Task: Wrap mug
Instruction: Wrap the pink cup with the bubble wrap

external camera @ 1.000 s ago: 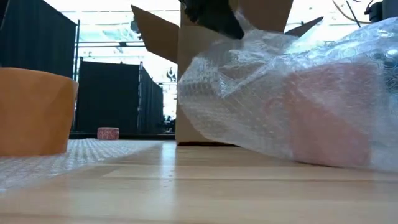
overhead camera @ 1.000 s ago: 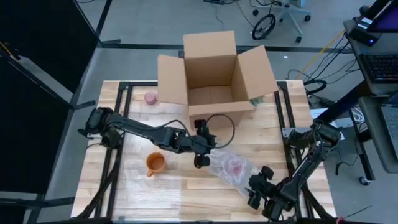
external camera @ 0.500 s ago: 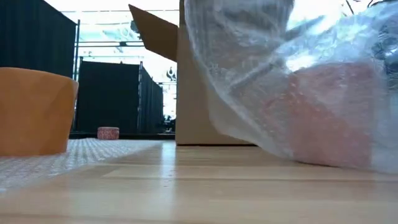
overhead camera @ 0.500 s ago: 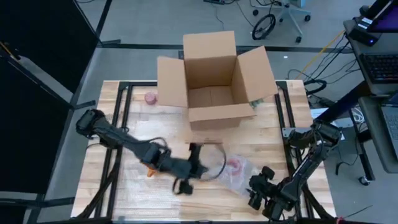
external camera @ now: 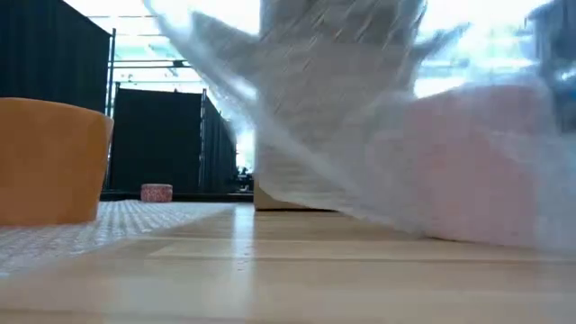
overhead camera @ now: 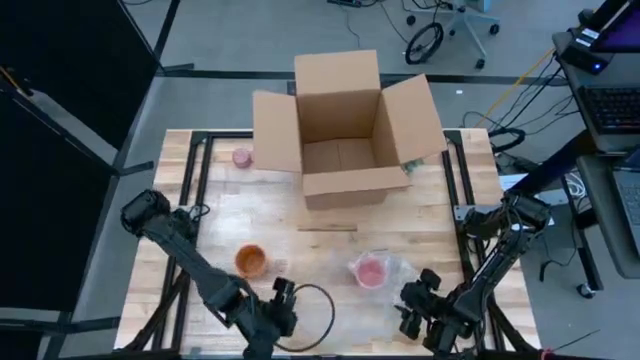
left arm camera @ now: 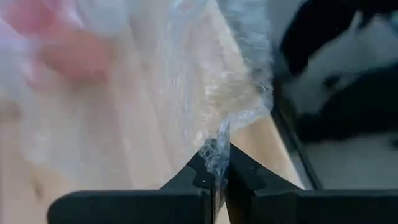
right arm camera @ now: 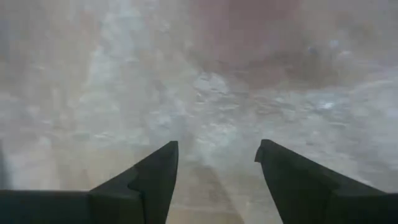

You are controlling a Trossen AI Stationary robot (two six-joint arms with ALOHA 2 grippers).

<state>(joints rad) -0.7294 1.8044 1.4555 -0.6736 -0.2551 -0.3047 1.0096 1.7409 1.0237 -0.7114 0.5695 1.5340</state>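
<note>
Mug (overhead camera: pixel 369 272), pink, sits on the bench (overhead camera: pixel 430 215) in front of the box (overhead camera: pixel 345 125), right of centre, under a sheet of bubble wrap (overhead camera: pixel 330 270) that is nearly invisible from above. In the low view the wrap (external camera: pixel 360 117) is a blurred veil across most of the frame, and the mug (external camera: pixel 468 171) is only a pink smear behind it. The left gripper (overhead camera: pixel 283 310) is at the near edge, well left of the mug; its wrist view shows the fingers (left arm camera: pixel 199 177) pinching a corner of the wrap (left arm camera: pixel 217 118) between them, with the mug (left arm camera: pixel 68 53) a soft blur beyond. The right gripper (overhead camera: pixel 412 308) is at the near edge just right of the mug, fingers (right arm camera: pixel 155 174) spread with wrap (right arm camera: pixel 211 106) lying beyond them, untouched. An orange cup (overhead camera: pixel 249 261) stands left of centre, cut off by the frame in the low view (external camera: pixel 49 162). A small pink object (overhead camera: pixel 241 157) beside the box is too small to identify.
</note>
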